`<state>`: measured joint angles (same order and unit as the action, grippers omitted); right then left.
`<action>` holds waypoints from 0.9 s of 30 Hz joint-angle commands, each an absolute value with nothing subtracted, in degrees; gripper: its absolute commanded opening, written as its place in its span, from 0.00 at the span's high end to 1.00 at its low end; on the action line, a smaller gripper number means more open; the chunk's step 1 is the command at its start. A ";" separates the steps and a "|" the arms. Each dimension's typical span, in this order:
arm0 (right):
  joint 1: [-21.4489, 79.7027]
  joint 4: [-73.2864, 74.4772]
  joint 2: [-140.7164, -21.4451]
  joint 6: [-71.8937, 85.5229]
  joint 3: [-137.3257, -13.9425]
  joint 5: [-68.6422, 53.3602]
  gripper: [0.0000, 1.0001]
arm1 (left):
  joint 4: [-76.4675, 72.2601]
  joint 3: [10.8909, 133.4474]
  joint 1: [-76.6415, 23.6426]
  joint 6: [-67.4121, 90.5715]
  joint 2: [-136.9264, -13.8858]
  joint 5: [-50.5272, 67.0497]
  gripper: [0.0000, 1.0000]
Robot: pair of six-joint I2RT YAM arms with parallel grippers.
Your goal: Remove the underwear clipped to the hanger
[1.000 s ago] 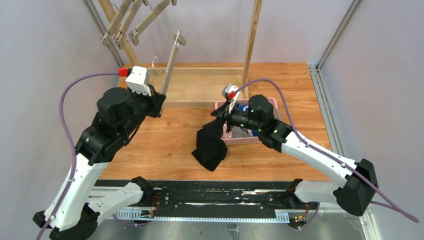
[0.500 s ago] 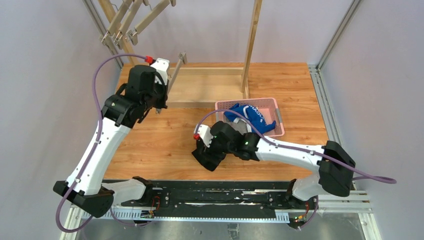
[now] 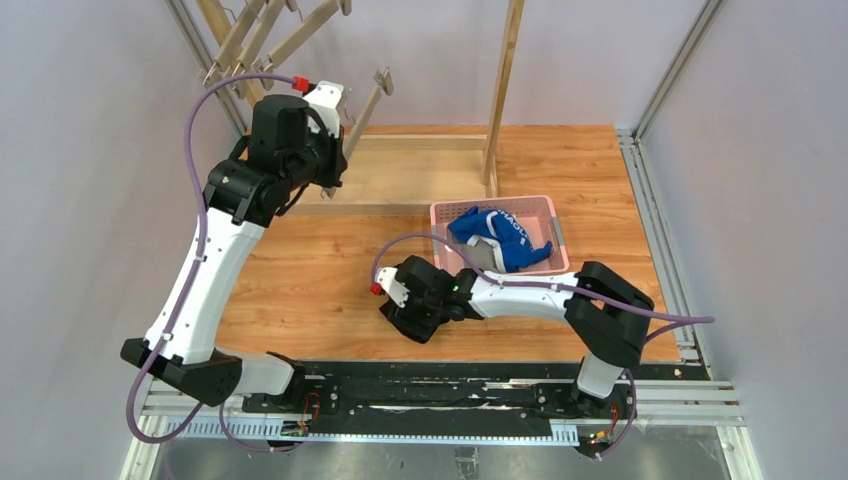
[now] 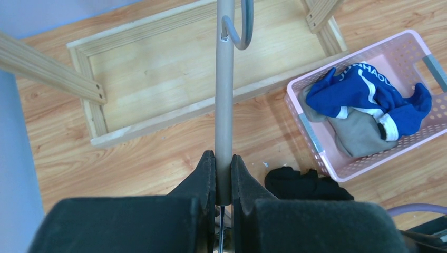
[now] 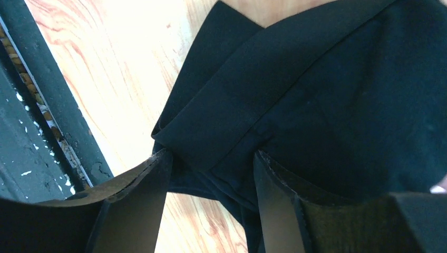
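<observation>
My left gripper (image 4: 223, 174) is shut on the lower end of a bare grey hanger bar (image 4: 224, 105), held tilted above the table's back left (image 3: 365, 110). The black briefs (image 5: 316, 79) lie crumpled on the table near the front edge (image 3: 420, 322). My right gripper (image 5: 211, 155) is open right over them, with its jaws straddling a fold of the fabric. The blue briefs with white trim (image 3: 495, 235) and the grey briefs (image 4: 361, 132) lie in the pink basket (image 3: 556, 230).
A wooden rack stands at the back, with a flat base frame (image 3: 420, 175) and an upright post (image 3: 505, 90). More wooden hangers (image 3: 250, 40) hang at the top left. A black rail (image 3: 430, 385) runs along the near edge.
My right arm came down and forward to the black briefs on the table and began to close its jaws. My left arm moved the hanger back.
</observation>
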<state>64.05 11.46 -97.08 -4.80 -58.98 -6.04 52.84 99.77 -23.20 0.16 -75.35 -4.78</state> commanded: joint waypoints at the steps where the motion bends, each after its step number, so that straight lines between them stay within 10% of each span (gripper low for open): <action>1: 65.30 10.56 -100.43 -2.01 -60.72 -8.84 0.42 | 52.34 103.90 -22.28 -0.79 -76.65 -2.08 1.00; 8: 65.81 11.74 -104.65 -0.28 -62.57 -9.10 0.50 | 53.09 106.83 -22.15 -1.14 -78.14 -0.96 1.00; 13: 65.83 15.97 -109.18 0.34 -65.80 -6.39 0.98 | 53.11 107.09 -21.89 -1.44 -78.76 -0.41 1.00; 27: 69.43 22.97 -91.49 -1.77 -70.38 1.29 0.99 | 59.17 127.93 -19.03 -1.94 -89.55 5.25 1.00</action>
<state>69.01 19.40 -99.96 -0.30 -66.87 -2.59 58.37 122.19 -19.86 -1.58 -88.01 1.89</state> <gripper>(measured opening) 0.050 0.070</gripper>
